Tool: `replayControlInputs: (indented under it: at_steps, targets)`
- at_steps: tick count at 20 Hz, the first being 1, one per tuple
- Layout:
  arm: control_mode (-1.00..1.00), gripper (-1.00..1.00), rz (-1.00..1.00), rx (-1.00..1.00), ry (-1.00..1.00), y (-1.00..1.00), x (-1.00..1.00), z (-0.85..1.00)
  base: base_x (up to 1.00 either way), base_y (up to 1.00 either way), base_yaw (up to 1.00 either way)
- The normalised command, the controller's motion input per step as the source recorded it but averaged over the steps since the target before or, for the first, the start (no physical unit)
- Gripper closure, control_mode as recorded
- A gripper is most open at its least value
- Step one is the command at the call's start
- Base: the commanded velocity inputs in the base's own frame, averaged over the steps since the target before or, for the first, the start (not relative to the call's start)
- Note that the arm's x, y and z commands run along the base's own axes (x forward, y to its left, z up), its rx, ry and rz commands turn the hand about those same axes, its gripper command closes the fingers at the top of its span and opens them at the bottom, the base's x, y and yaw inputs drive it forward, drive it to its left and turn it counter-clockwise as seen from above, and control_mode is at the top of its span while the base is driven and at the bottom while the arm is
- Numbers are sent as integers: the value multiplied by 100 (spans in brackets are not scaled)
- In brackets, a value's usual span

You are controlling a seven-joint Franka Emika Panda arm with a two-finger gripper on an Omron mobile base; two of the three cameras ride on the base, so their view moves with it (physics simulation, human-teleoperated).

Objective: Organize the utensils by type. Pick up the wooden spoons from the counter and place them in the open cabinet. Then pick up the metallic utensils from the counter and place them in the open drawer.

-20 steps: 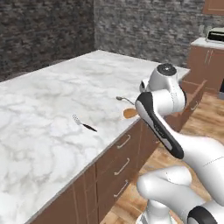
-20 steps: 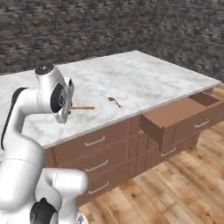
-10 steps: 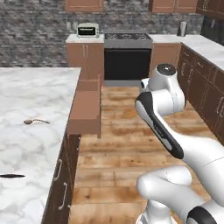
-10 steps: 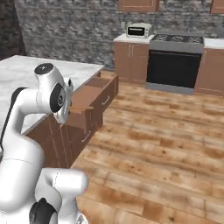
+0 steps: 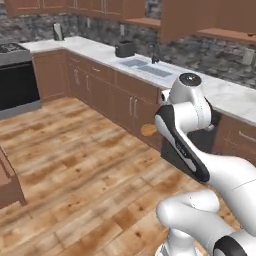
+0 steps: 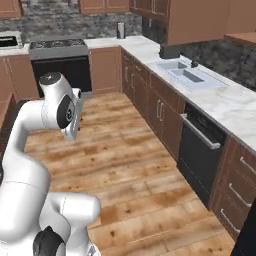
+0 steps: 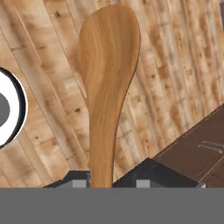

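One wooden spoon [image 7: 108, 83] rises straight out from between the two dark finger tips in the hand view, its handle running down into the gap of the claw [image 7: 105, 180] and its broad bowl pointing away from it. The claw is pinched on the spoon's handle, with a finger tip close against each side of the wood. Beyond the spoon, past the claw, lies the plank floor [image 7: 175, 65], and off to one side of the tips a dark brown cabinet front [image 7: 197, 151] cuts across the corner.

From the left base view, a small rounded tan piece [image 5: 148, 130] sticks out just beside the arm's [image 5: 182, 132] forearm; it looks like the bowl of the same spoon, though the claw itself is hidden behind the white links there. Ahead of the arm runs a row of brown lower cabinets [image 5: 107, 95] under a pale marble counter [image 5: 100, 50], with a sink [image 5: 142, 66] set in it and a dark toaster [image 5: 125, 48] near it. Upper cabinets [image 5: 195, 17] hang above. A black oven [image 5: 17, 85] stands far off to the side.

From the right base view the arm [image 6: 60, 107] is folded up high over the wooden floor [image 6: 125, 165], well apart from the counter [image 6: 220, 100], the sink [image 6: 182, 72] and the dark dishwasher [image 6: 197, 150] below it. The stove [image 6: 60, 62] stands against the back wall.
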Motion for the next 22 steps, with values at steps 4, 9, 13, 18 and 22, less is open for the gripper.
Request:
replayControlInputs:
  at_steps: [4,9,13,18,22]
  targets:
    - [100,100,0,0,0,0,0,0,4,0,-100]
    - [100,100,0,0,0,0,0,0,28,12,-91]
    - [100,100,0,0,0,0,0,0,81,54,-41]
    - [100,100,0,0,0,0,0,0,78,73,-12]
    - [100,100,0,0,0,0,0,0,82,73,-14]
